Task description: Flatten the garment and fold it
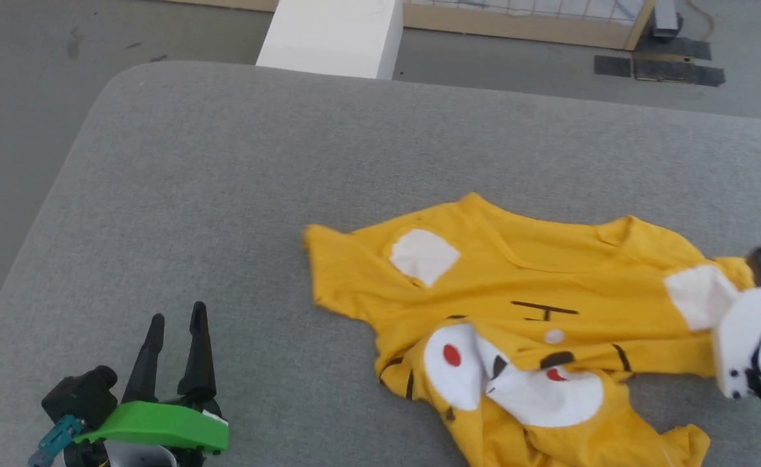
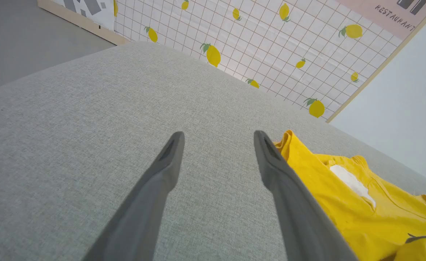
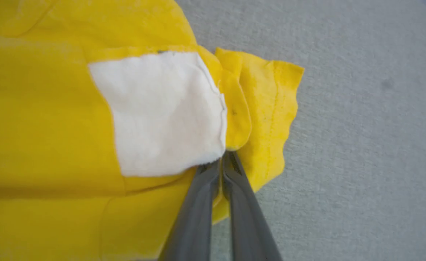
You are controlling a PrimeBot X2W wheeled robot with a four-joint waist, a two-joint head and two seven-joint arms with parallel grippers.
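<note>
The garment point(image 1: 523, 285), a yellow T-shirt with white sleeve patches and a cartoon face print, lies crumpled on the right half of the grey padded table point(image 1: 225, 181). Its lower part is bunched and folded over the print. My right gripper point(image 3: 222, 157) is shut on the edge of the garment's sleeve point(image 3: 256, 108), right beside the white patch point(image 3: 162, 112). In the head view its white wrist point(image 1: 747, 337) covers that sleeve's end. My left gripper point(image 1: 178, 312) stands open over bare table at the lower left, apart from the garment point(image 2: 343, 195), nothing between its fingers point(image 2: 169, 163).
A white block point(image 1: 335, 32) stands on the floor beyond the table's far edge. A wood-framed panel point(image 1: 516, 26) and black floor mats point(image 1: 672, 68) lie behind. The table's left edge point(image 1: 43, 214) curves at the far corner. A lemon-print wall point(image 2: 271, 47) rises past the table.
</note>
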